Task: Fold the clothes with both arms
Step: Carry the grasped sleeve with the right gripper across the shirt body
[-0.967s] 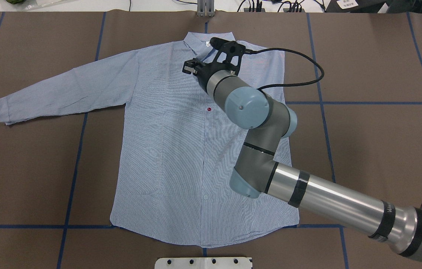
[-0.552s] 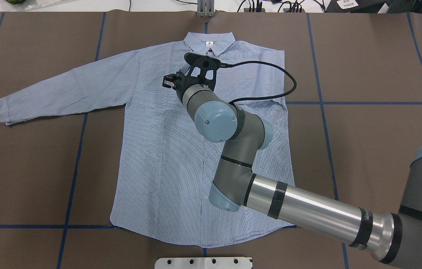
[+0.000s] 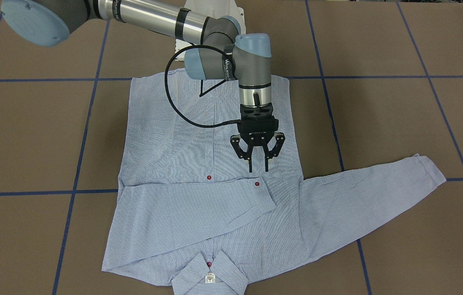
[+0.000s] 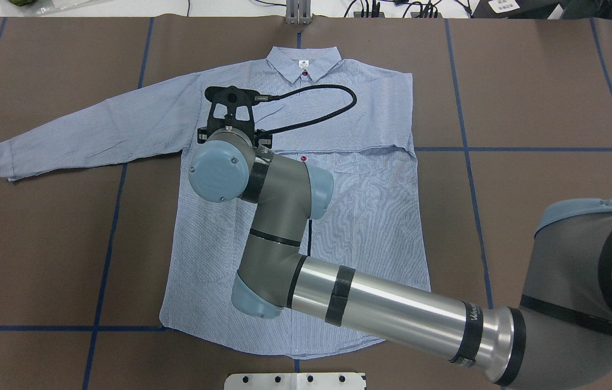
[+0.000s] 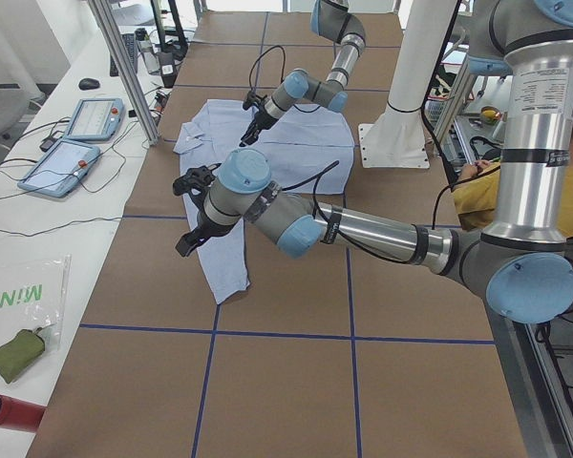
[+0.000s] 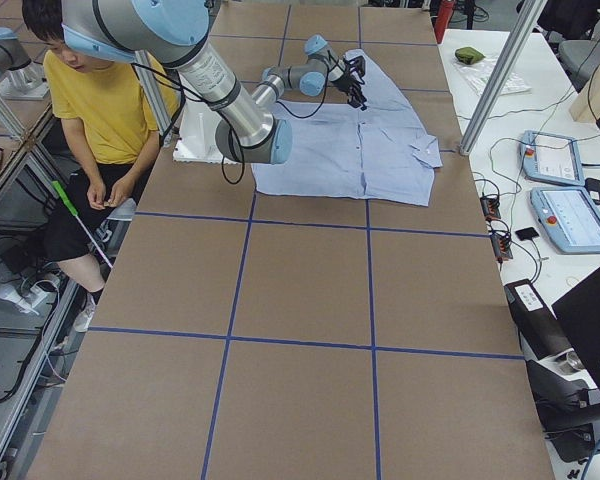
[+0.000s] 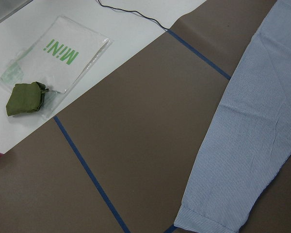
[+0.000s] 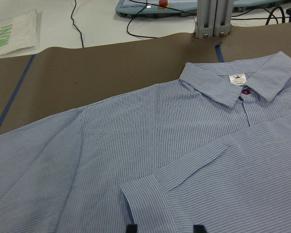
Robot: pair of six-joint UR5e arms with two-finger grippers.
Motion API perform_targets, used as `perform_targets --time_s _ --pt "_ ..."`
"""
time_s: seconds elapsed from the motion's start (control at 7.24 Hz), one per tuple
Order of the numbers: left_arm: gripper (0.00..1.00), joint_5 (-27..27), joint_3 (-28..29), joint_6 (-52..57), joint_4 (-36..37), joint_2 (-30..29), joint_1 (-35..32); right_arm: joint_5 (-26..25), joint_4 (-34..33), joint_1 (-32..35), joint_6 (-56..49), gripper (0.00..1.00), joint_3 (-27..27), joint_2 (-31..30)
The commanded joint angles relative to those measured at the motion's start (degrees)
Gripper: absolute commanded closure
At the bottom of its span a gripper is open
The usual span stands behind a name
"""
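The light blue striped shirt (image 4: 262,216) lies flat, face up, collar (image 3: 210,274) at the table's far side. Its left sleeve is folded across the chest, the cuff (image 3: 261,192) with a red button. Its right sleeve (image 4: 95,130) lies spread out sideways. My right gripper (image 3: 258,169) hovers open and empty over the chest, just short of that cuff (image 8: 148,194); in the overhead view its wrist (image 4: 222,170) hides it. My left gripper (image 5: 183,246) shows only in the exterior left view, high over the right sleeve's cuff (image 7: 211,221); I cannot tell whether it is open or shut.
The white pedestal base (image 4: 295,381) sits at the near edge and an aluminium post (image 4: 298,13) at the far edge. A green pouch (image 7: 23,98) on a plastic bag lies beyond the table's far edge, toward the left. A person in yellow (image 6: 100,100) sits beside the robot.
My right arm has swung from near the collar across the chest toward the shirt's right shoulder. The shirt has not moved.
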Motion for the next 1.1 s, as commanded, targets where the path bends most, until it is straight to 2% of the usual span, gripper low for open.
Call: perform_targets --time_s 0.0,0.14,0.28,0.41,0.55,0.69,0.83,0.97 --pt "0.00 0.0 0.0 -0.1 -0.3 -0.1 0.0 8.3 -9.0 3.3 0.2 0.00 -0.2 4.0" --pt "0.00 0.1 0.2 -0.2 -2.4 -0.2 0.1 12.6 -11.9 6.7 -0.5 0.00 0.8 3.8" --pt "0.00 0.2 1.9 -1.3 -6.2 -0.1 1.1 19.0 -12.2 10.5 -1.8 0.00 2.4 1.9" --pt "0.00 0.4 5.7 -5.3 -8.9 -0.2 4.5 25.7 -12.3 14.4 -6.2 0.00 7.3 -2.5" --pt "0.00 0.7 10.4 -14.1 -18.4 -0.2 7.1 30.1 -12.4 18.4 -10.2 0.00 14.6 -9.4" --pt "0.00 3.0 17.7 -22.9 -32.1 0.0 10.2 36.2 -12.4 23.5 -15.7 0.00 21.4 -16.3" --pt "0.00 9.3 22.4 -32.1 -41.8 0.0 14.7 43.3 -12.2 28.8 -21.2 0.00 27.1 -23.3" --pt "0.00 13.2 23.6 -39.6 -44.1 0.0 18.9 47.4 -12.2 33.7 -29.3 0.00 32.4 -30.2"
